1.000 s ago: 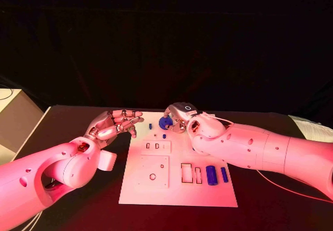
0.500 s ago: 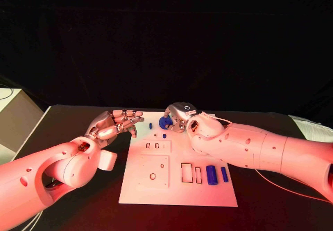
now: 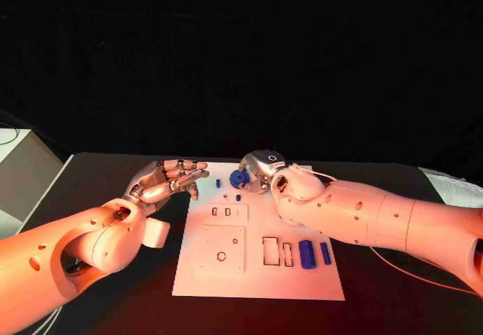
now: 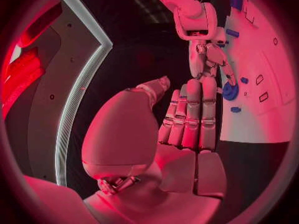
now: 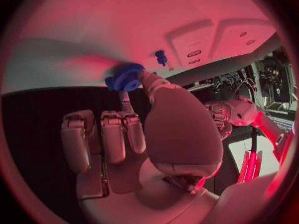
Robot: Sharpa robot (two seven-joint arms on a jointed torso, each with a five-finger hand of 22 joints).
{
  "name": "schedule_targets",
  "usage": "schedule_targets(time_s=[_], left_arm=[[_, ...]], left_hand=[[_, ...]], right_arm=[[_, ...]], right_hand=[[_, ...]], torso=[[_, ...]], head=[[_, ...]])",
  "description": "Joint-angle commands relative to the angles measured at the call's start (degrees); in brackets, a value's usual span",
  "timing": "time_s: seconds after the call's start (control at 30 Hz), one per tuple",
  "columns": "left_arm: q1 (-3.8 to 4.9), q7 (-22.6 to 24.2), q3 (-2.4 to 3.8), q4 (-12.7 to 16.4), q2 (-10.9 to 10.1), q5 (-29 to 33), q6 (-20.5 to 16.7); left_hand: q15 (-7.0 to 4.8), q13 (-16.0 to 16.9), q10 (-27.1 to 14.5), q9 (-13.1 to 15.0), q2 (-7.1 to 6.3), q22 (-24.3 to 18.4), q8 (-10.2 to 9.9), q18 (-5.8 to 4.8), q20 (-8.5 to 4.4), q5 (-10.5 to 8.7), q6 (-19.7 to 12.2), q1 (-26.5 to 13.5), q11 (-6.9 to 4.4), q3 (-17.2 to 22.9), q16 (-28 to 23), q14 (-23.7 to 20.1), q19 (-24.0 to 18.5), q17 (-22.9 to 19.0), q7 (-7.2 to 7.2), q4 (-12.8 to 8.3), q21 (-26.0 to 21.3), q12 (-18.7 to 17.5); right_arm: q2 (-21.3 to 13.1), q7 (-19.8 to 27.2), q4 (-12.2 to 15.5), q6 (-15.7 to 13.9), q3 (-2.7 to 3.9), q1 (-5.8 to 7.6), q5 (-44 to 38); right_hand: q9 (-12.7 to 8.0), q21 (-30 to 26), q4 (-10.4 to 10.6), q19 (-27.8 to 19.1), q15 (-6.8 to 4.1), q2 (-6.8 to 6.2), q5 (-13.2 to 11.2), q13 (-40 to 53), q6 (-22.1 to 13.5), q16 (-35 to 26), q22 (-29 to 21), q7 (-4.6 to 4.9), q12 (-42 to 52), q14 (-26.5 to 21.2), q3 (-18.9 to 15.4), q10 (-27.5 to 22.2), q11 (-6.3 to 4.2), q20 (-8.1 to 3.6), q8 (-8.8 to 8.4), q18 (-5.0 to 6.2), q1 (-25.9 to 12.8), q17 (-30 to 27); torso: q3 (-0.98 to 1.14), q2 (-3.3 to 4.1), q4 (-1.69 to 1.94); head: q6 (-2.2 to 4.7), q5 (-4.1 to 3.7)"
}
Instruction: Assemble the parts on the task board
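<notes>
Toothed blue gear [image 3: 239, 178] pinched by R robot hand [image 3: 264, 169], flat white task board [image 3: 257, 272], L robot hand [image 3: 166, 179] spread, empty.

a black table [image 3: 121, 293] spreads below and around both hands. a pale box-like object [image 3: 18, 174] stands at the table's edge, out beyond the left hand. a dark curtain [image 3: 252, 77] hangs past both hands.
</notes>
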Motion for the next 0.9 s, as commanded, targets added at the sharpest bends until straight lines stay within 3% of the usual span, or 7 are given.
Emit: schedule_targets(time_s=[0.03, 0.13, 0.4, 0.67, 0.9], left_arm=[[0.02, 0.24, 0.05, 0.06, 0.12, -0.07, 0.95], [0.02, 0.24, 0.05, 0.05, 0.13, -0.07, 0.95], [0.01, 0.23, 0.05, -0.04, 0.18, -0.07, 0.93], [0.01, 0.18, 0.05, -0.12, 0.24, -0.07, 0.89], [0.00, 0.14, 0.05, -0.17, 0.26, -0.08, 0.80]], left_hand=[[-0.02, 0.08, -0.25, 0.12, 0.18, 0.12, 0.09, 0.87, 0.09, -0.17, -0.41, -0.55, 0.11, 0.39, 0.21, -0.38, -0.34, 0.02, 0.06, -0.13, 0.22, -0.17], [-0.02, 0.08, -0.25, 0.12, 0.18, 0.12, 0.09, 0.87, 0.09, -0.17, -0.41, -0.55, 0.11, 0.39, 0.21, -0.38, -0.34, 0.02, 0.06, -0.13, 0.22, -0.17], [-0.02, 0.08, -0.25, 0.12, 0.18, 0.12, 0.09, 0.87, 0.09, -0.17, -0.41, -0.55, 0.11, 0.39, 0.21, -0.38, -0.34, 0.02, 0.06, -0.13, 0.22, -0.17], [-0.02, 0.08, -0.25, 0.12, 0.18, 0.12, 0.09, 0.87, 0.09, -0.17, -0.41, -0.55, 0.11, 0.39, 0.21, -0.38, -0.34, 0.02, 0.06, -0.13, 0.22, -0.17], [0.00, 0.09, -0.32, 0.14, 0.15, 0.15, 0.07, 0.87, 0.11, -0.18, -0.47, -0.64, 0.14, 0.40, 0.23, -0.39, -0.40, 0.02, 0.10, -0.11, 0.29, -0.18]], right_arm=[[0.01, 0.82, -0.09, 1.88, -0.04, -0.07, 0.93], [-0.10, 0.92, -0.12, 2.13, -0.04, -0.07, 1.22], [-0.54, 1.36, 0.12, 3.12, -0.05, -0.07, 2.18], [-0.92, 1.61, 0.22, 4.29, -0.06, -0.08, 3.09], [-1.66, 1.87, 0.53, 5.34, -0.06, -0.08, 3.90]], right_hand=[[-0.51, 0.26, 1.48, 6.06, 0.57, 0.41, -0.37, 15.05, -1.79, -0.15, 15.05, 0.15, 0.12, 5.29, -3.17, 5.92, 0.52, 0.61, -0.51, -0.40, -1.22, 11.47], [-0.82, 0.26, 2.66, 6.06, 0.78, 0.94, -0.56, 15.05, -2.46, -0.10, 15.05, 0.35, 0.12, 5.31, -6.35, 5.92, 0.72, 0.80, -0.39, -0.40, -1.20, 11.59], [-0.82, 0.26, 2.74, 6.06, 0.80, 1.52, -0.22, 15.05, -2.10, -0.03, 15.05, 0.34, 0.12, 5.36, -7.19, 5.92, 0.72, 0.85, -0.13, -0.40, -0.98, 11.80], [-0.77, 0.26, 2.93, 6.06, 0.65, 3.42, 1.66, 15.05, -0.83, 0.06, 15.05, 0.14, 0.12, 5.41, -7.85, 5.92, 0.55, 0.74, 0.39, -0.40, -2.61, 12.02], [-0.92, 0.26, 2.94, 6.06, 0.57, 5.79, 5.11, 15.05, -0.10, 0.12, 15.05, 0.03, 0.12, 5.45, -7.29, 5.92, 0.48, 0.66, 0.49, -0.40, -6.93, 12.19]], torso=[[0.04, 0.03, -0.02], [0.03, 0.01, -0.03], [0.07, 0.00, -0.01], [0.09, 0.03, -0.05], [0.04, 0.02, -0.02]], head=[[-0.01, 0.00], [-0.02, 0.01], [-0.11, 0.05], [-0.10, 0.06], [-0.18, 0.05]])
